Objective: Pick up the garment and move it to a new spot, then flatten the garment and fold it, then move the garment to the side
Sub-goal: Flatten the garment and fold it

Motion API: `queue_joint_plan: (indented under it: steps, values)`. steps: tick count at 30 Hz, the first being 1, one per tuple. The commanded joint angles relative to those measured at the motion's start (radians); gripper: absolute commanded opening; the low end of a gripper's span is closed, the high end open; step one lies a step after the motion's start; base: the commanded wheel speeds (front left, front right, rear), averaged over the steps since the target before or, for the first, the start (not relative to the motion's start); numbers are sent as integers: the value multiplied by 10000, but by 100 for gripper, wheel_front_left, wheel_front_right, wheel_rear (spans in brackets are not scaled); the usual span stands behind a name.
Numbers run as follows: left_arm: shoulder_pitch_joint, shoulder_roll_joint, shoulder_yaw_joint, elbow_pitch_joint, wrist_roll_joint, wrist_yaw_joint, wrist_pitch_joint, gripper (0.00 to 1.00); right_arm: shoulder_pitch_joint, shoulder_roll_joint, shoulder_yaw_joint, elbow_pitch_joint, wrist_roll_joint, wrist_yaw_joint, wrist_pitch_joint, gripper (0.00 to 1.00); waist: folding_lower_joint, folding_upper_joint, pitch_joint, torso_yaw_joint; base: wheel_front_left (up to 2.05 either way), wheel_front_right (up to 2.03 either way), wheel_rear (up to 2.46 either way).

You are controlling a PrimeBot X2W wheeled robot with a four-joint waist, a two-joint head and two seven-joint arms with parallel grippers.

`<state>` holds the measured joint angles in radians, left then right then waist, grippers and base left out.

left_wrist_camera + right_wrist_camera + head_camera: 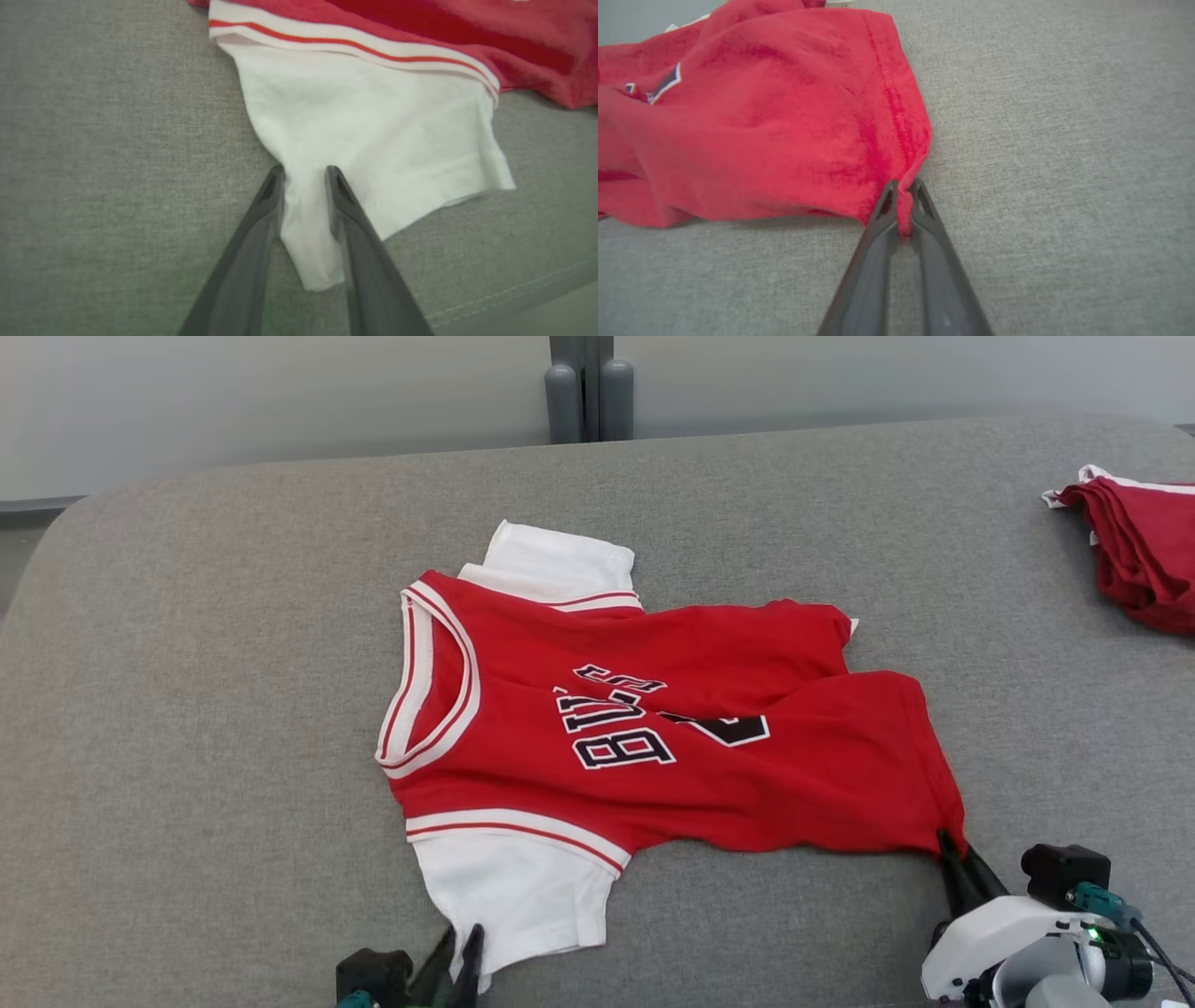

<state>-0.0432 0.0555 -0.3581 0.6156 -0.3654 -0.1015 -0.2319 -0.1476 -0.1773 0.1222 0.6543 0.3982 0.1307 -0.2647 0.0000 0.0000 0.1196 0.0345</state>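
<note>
The jaws of the right gripper (904, 185) are pinched shut on the near hem corner (903, 212) of the red shirt (709, 775), with a small fold of cloth squeezed between them. Those of the left gripper (305, 169) stand part-way apart astride the corner of the white sleeve (373, 130). Cloth fills the gap, but I cannot tell whether they have a firm hold.

Both holds sit on the shirt's near edge, well apart, one at the sleeve and one at the hem. I judge this is so a lift would carry it stretched along its side rather than bunched.

The shirt lies front-up in the middle of the grey cushion (187, 709), collar to the robot's left, creased across the body. A second red garment (1144, 555) lies at the far right, well apart, probably marking where finished ones go.
</note>
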Motion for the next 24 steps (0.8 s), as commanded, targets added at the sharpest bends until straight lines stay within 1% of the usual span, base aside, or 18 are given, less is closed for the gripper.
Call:
queue_joint_plan:
  steps: [1, 6, 8, 11, 14, 17, 20, 21, 24]
  values:
    - [-85, -62, -147, 72, -53, -40, 28, 0, -9, -90, 24, -260, 58, 1, 4, 0, 0, 0, -34, -19, 0, 0, 0]
    - [-531, -4, 62, -502, -298, 90, -192, 0, 5, -205, -1, -1446, 56, 2, 4, 0, 0, 0, -97, -129, 0, 0, 0]
    - [-758, 135, 235, -806, -339, 118, -242, 0, -83, -270, 68, -1927, 85, 1, 4, 0, 0, 0, -106, -169, 0, 0, 0]
    - [-1356, 303, 532, -1426, -487, 38, -251, 0, -416, -424, 303, -2569, 182, 2, 4, 0, 0, 0, -82, -248, 0, 0, 0]
    - [-2140, 636, 741, -1970, -547, -29, -124, 0, -886, -600, 646, -2979, 368, 1, 4, 0, 0, 0, 25, -341, 0, 0, 0]
    - [-3329, 997, 815, -2425, -611, -119, 320, 0, -1815, -848, 1001, -3113, 825, 2, 4, 0, 0, 0, 306, -436, 0, 0, 0]
    - [-4673, 1150, 945, -2581, -987, -186, 888, 0, -3021, -1118, 1359, -2955, 1305, 2, 42, 0, 0, 0, 746, -488, 0, 0, 0]
    - [-5288, 1219, 1039, -2528, -1176, -200, 1111, 0, -3571, -1221, 1432, -2833, 1507, 1, 104, 0, 0, 0, 963, -508, 0, 0, 0]
    - [-6986, 1551, 1077, -2125, -1199, -241, 1634, 0, -5196, -1390, 1673, -2465, 2057, 2, 366, 0, 0, 0, 1592, -625, 0, 0, 0]
